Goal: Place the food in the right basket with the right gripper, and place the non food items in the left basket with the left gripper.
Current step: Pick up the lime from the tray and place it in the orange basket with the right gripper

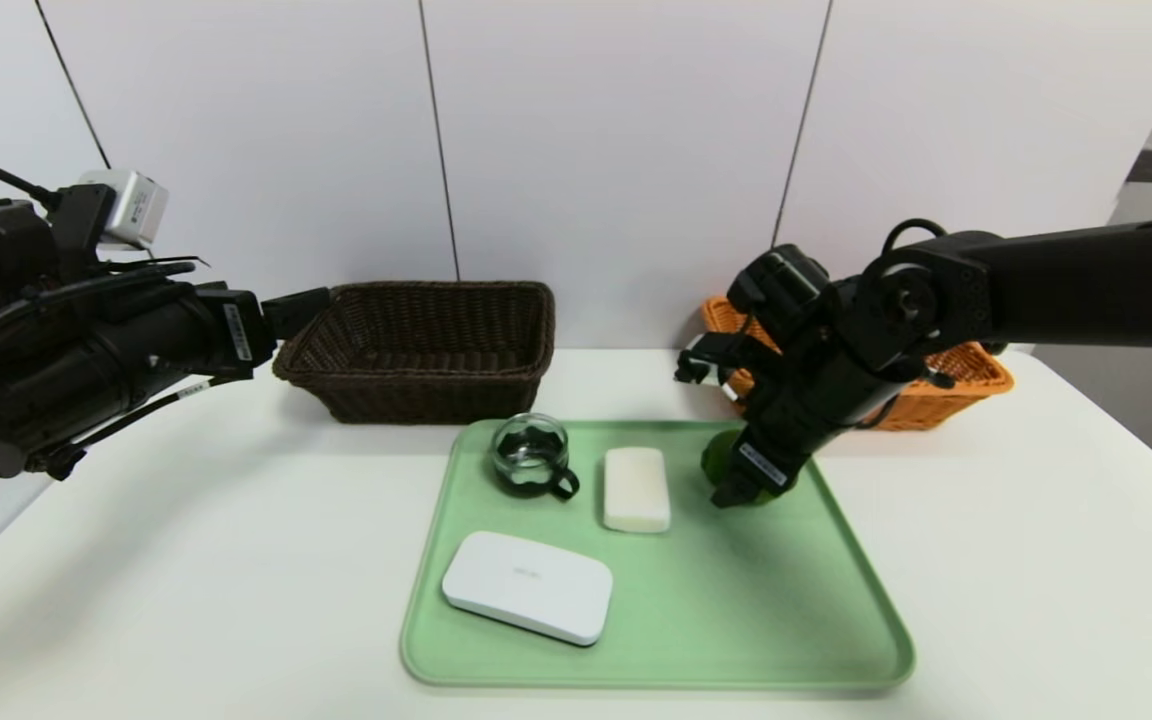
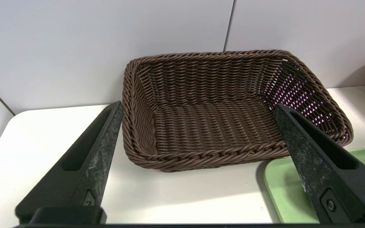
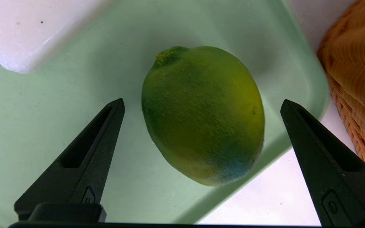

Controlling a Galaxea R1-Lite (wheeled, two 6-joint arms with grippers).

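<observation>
A green lime lies in the far right corner of the green tray. My right gripper is lowered over it and open, one finger on each side with gaps to the fruit. In the head view the lime is half hidden behind that gripper. On the tray also sit a glass cup with a black handle, a white bar and a flat white case. My left gripper hangs open and empty in front of the dark brown left basket, which holds nothing.
The orange right basket stands at the back right behind my right arm, close to the tray's corner. The brown basket stands at the back, left of centre. A white wall closes off the table's far edge.
</observation>
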